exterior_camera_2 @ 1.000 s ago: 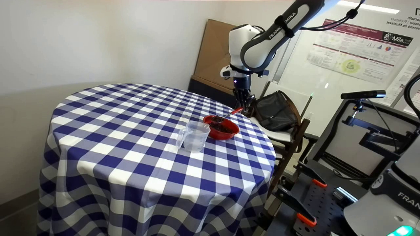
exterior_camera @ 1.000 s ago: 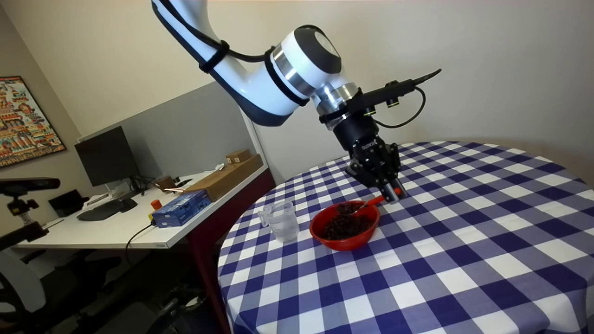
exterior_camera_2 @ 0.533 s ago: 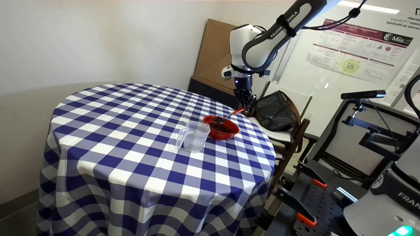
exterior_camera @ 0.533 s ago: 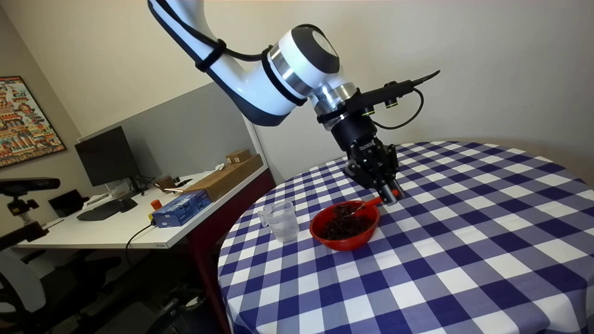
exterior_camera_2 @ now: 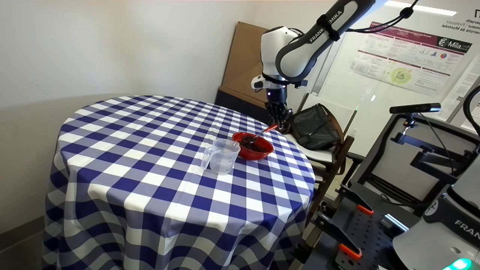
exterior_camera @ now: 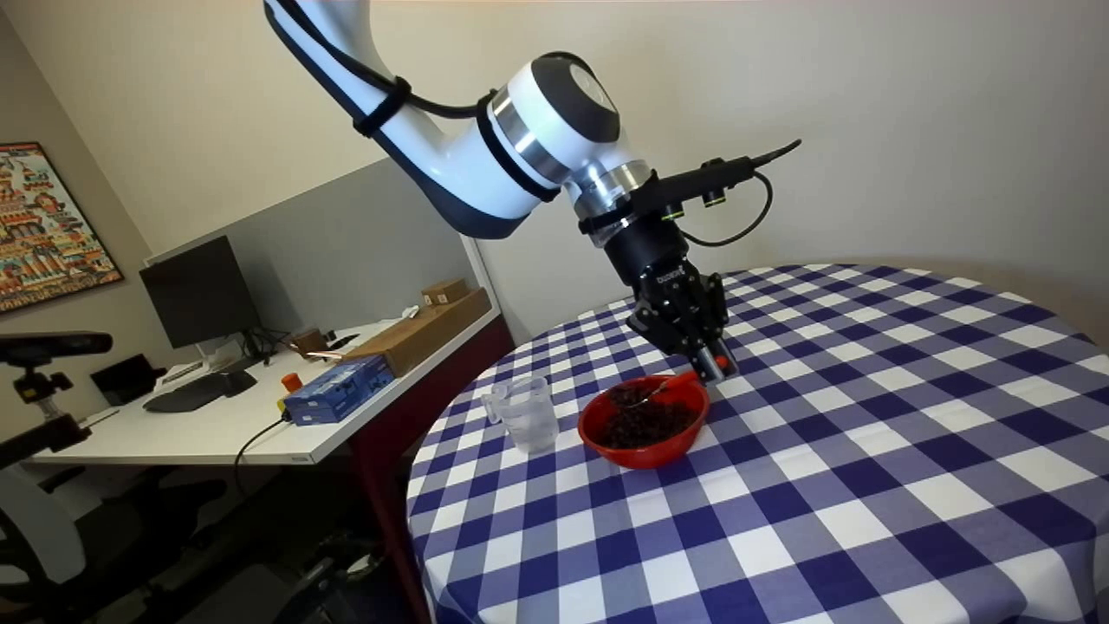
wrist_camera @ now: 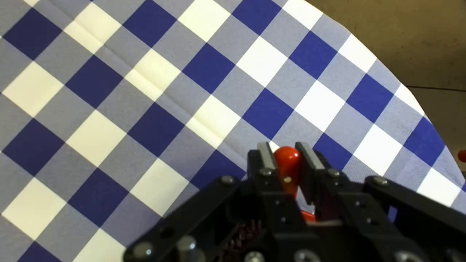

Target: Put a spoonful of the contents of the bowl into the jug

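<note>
Spoon (exterior_camera: 676,382), red handle (wrist_camera: 288,165) pinched in end effector (wrist_camera: 288,156), fingers (wrist_camera: 267,159) narrowly parted

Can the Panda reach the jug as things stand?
Probably yes, for spooning: the jug stands upright, nothing visible blocking its top. Not for grasping, though: the tool is shut on the spoon.

On the tablecloth (exterior_camera: 866,468): jug (exterior_camera: 530,420) near bowl (exterior_camera: 639,458), apart.
In an exterior view, has the jug at nine o'clock from the bowl. Has the contents (exterior_camera: 648,426) and one end of the spoon (exterior_camera: 677,381) inside the bowl; in both exterior views, has the handle (exterior_camera_2: 270,128) toward two o'clock, ending in the gripper (wrist_camera: 288,156).
</note>
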### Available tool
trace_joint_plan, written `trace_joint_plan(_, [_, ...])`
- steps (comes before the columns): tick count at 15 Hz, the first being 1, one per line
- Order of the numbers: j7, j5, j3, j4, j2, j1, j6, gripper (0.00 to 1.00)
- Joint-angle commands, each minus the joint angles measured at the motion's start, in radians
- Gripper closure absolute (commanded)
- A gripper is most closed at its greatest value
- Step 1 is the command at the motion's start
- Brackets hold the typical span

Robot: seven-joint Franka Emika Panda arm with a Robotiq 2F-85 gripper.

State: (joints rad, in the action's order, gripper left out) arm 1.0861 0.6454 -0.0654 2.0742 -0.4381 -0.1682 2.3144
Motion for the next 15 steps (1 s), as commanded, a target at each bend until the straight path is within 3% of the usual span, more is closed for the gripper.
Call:
trace_joint_plan(1, [0.017, -0.004, 0.004, 0.027, 0.030, 0.020, -0.012, 0.95])
trace_joint_plan(15, [0.015, -0.014, 0.039, 0.054, 0.081, 0.065, -0.007, 0.95])
